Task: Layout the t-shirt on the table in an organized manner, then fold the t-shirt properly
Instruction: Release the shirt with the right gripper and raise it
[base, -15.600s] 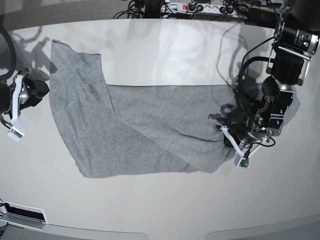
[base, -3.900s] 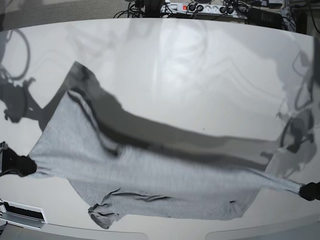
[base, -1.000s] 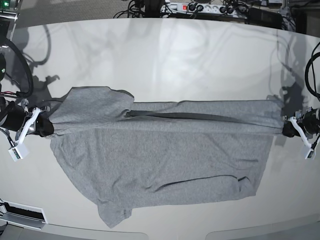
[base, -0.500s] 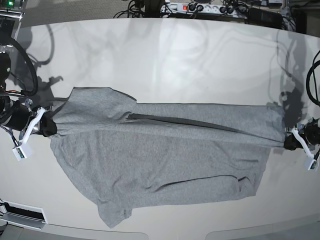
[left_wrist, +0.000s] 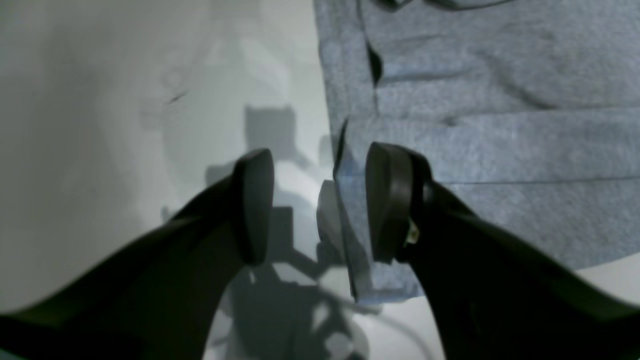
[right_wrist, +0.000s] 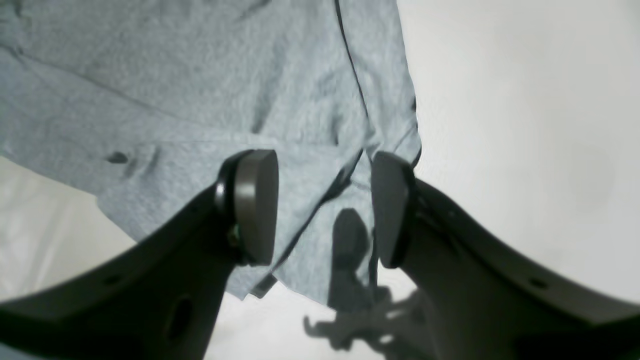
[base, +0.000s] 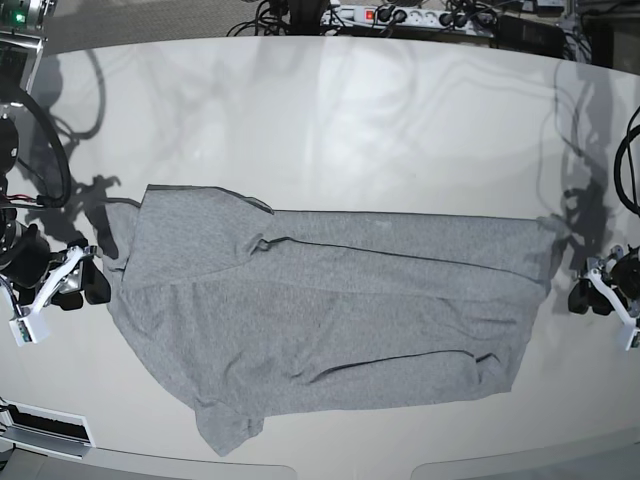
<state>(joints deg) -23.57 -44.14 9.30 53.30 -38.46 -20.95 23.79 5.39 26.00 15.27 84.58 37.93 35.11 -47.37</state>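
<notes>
A heather-grey t-shirt (base: 330, 320) lies spread sideways across the middle of a large glossy white surface (base: 330, 130), one arm at each end of it. The cloth looks light, soft and limp — it keeps ridges and a folded-over band along its far edge, and one sleeve sticks out at the near edge. It will likely drape and drag rather than slide as a sheet, so hems, corners and sleeve seams seem the best places to pinch.

The left gripper (left_wrist: 320, 205) hangs over the shirt's end edge. Its fingers (left_wrist: 252, 205) stand wide apart, released, with the edge of the cloth lying between them ungripped.

The right gripper (right_wrist: 325, 207) hovers over the opposite end, above a hem with a dark inner edge. Its fingers (right_wrist: 255, 205) are likewise spread and hold nothing.
</notes>
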